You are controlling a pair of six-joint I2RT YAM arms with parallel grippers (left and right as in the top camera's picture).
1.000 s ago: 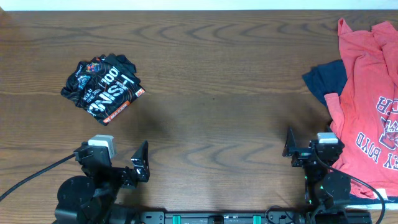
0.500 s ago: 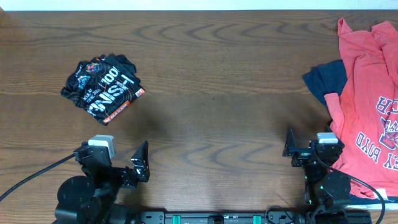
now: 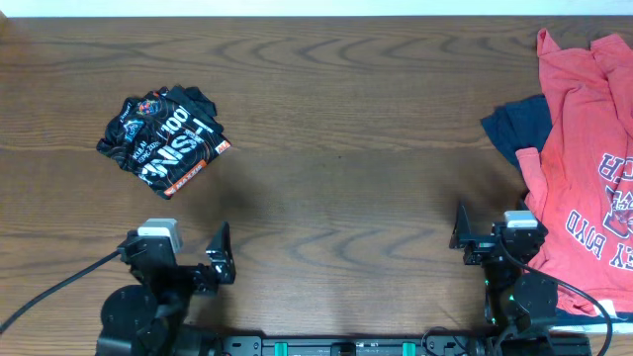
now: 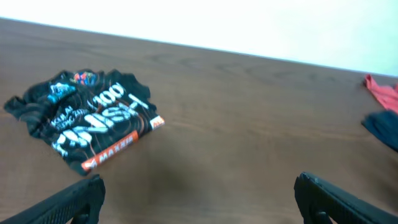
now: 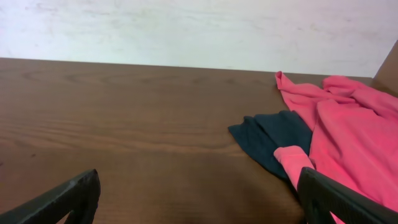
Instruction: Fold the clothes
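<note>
The clothes, a black jersey (image 3: 166, 140) with red-orange lines and white lettering, lie as a compact folded bundle on the left of the table; in the left wrist view the jersey (image 4: 87, 118) is ahead and to the left. My left gripper (image 3: 175, 255) hangs near the front edge, well short of the jersey, and is open (image 4: 199, 186) with only bare wood between its fingers. Low at the front right, my right gripper (image 3: 499, 233) is also open (image 5: 199, 180) and holds nothing.
A red T-shirt (image 3: 584, 168) with lettering is spread at the right edge, partly over a navy garment (image 3: 519, 129). Both show in the right wrist view, the red T-shirt (image 5: 348, 137) close to the right finger and the navy garment (image 5: 277, 140) beside it.
My left arm has barely moved. The jersey, the other garments and the right arm have not moved.
</note>
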